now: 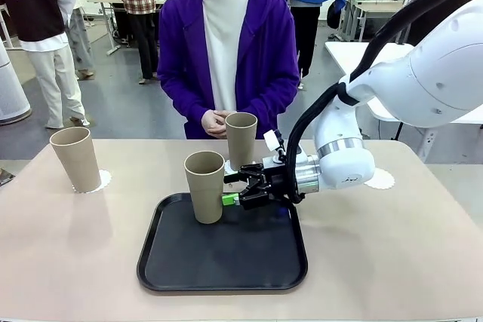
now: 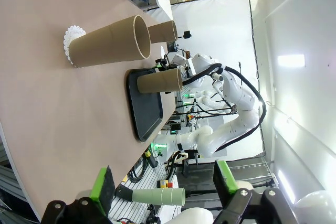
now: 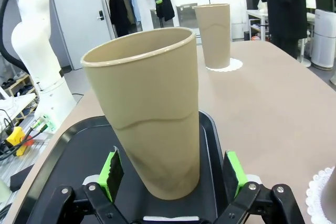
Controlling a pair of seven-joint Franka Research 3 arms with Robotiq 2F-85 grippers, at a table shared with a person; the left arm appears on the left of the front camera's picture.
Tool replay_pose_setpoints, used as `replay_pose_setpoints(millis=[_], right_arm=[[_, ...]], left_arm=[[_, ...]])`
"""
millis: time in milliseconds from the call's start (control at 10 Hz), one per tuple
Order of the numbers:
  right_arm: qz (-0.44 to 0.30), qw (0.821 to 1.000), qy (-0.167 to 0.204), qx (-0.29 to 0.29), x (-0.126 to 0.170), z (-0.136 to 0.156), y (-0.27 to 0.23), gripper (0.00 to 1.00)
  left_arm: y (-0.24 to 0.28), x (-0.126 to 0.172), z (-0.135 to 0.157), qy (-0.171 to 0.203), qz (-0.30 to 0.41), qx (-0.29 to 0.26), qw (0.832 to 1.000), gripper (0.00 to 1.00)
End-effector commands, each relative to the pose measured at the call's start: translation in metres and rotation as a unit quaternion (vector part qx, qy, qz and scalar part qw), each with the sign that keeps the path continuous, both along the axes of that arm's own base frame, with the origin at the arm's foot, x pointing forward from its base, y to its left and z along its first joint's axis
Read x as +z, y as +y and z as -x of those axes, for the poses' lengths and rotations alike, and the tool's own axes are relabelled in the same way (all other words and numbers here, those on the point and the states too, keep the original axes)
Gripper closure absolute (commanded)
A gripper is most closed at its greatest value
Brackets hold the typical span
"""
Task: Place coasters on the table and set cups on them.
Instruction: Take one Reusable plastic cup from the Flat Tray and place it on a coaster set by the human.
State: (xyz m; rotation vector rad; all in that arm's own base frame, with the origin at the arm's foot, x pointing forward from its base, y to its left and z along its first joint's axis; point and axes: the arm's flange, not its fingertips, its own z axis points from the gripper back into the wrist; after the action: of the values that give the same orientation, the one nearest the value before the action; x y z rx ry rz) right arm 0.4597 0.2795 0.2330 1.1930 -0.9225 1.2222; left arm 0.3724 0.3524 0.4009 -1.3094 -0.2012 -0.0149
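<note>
Step in hand: picking the tall tan matte tumbler [image 1: 204,186] off the black rounded tray [image 1: 223,277]. Right gripper [image 1: 240,189] is just short of its base, jaws spread, not yet clamped; left gripper [image 2: 165,187] also spread, empty. Next: close, lift, carry to the bare white lacy doily [image 1: 379,179] right of the tray. Behind the tray, a second tumbler [image 1: 241,139] on its doily; a third [image 1: 75,157] far left.

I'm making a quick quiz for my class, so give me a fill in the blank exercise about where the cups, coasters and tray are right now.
1. The cup on the tray stands upright on the black ____.
2. The right gripper has its jaws open just short of that cup's ____ part.
3. The left cup stands on a white ____.
4. The empty coaster lies near the table's ____ side in the front view.

Missing words: tray; lower; coaster; right
</note>
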Motion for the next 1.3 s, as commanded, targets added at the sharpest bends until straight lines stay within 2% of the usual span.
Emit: replay_pose_setpoints(millis=[0,1200], right_arm=[[0.006,1.0,0.01,0.019,-0.002,-0.008,0.012,0.0],[0.025,0.996,0.013,0.088,-0.007,-0.013,0.066,0.0]], left_arm=[[0.0,0.001,0.001,0.004,-0.002,0.002,1.0,0.0],[0.0,0.001,0.001,0.004,-0.002,0.002,1.0,0.0]])
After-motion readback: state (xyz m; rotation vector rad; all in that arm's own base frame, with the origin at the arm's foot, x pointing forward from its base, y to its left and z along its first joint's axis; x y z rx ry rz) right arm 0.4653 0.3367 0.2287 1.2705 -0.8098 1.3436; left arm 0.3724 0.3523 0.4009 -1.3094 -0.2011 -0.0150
